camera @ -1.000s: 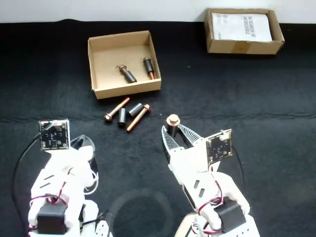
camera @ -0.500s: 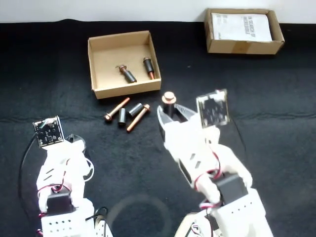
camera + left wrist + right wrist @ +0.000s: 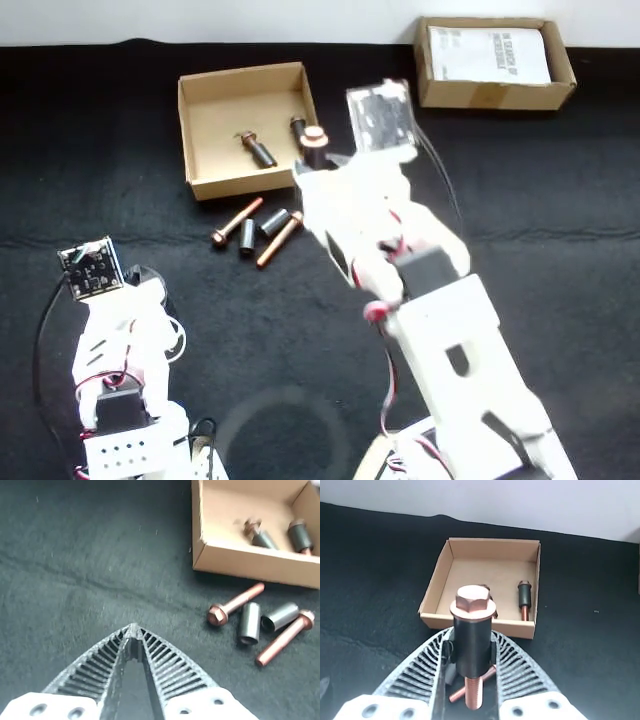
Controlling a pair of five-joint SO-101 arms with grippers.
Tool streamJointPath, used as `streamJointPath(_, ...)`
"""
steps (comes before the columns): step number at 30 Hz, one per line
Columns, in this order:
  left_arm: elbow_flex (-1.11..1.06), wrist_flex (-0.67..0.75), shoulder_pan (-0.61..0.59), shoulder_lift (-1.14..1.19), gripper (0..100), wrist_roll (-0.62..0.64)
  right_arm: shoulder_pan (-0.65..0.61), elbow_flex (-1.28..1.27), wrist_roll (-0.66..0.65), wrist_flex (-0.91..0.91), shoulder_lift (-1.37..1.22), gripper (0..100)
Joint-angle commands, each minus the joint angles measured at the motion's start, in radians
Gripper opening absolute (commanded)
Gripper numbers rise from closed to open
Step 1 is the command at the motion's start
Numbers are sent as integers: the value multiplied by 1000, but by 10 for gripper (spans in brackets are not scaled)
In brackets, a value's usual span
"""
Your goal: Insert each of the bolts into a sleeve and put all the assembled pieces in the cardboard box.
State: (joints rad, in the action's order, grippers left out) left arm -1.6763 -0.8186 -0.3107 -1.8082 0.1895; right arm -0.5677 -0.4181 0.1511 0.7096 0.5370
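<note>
My right gripper point(image 3: 314, 162) is shut on an assembled bolt and sleeve point(image 3: 314, 146), held upright over the near right rim of the open cardboard box point(image 3: 215, 100). In the right wrist view the copper bolt head tops the dark sleeve point(image 3: 472, 641) between the fingers. Two assembled pieces point(image 3: 258, 150) point(image 3: 301, 135) lie inside the box. Two loose copper bolts point(image 3: 236, 220) point(image 3: 280, 240) and two dark sleeves point(image 3: 247, 237) point(image 3: 274, 222) lie on the black mat just in front of the box. My left gripper point(image 3: 132, 630) is shut and empty, low at the near left, short of the loose bolts point(image 3: 235, 605).
A second cardboard box point(image 3: 495, 95) with a printed sheet inside stands at the far right. The table is covered by a black mat point(image 3: 540, 220), with free room to the right and in front of the loose parts.
My right arm has stretched away from the front toward the box, carrying the assembled piece up to its rim. The left arm swung slightly to the left and lowered.
</note>
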Motion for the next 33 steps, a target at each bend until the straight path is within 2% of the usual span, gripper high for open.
streamJointPath(1, -19, -20, -7, -1, 9, 5, 10, 189, 11, -1, -128, 7)
streamJointPath(20, -19, -21, -8, -1, 9, 3, 12, 931, 8, 1, -865, 7)
streamJointPath(30, -19, -23, -8, -1, 9, 3, 90, 1310, 2, 2, -1250, 7)
streamJointPath(33, -19, -23, -8, -2, 9, 3, 97, 1403, -78, 2, -1356, 7)
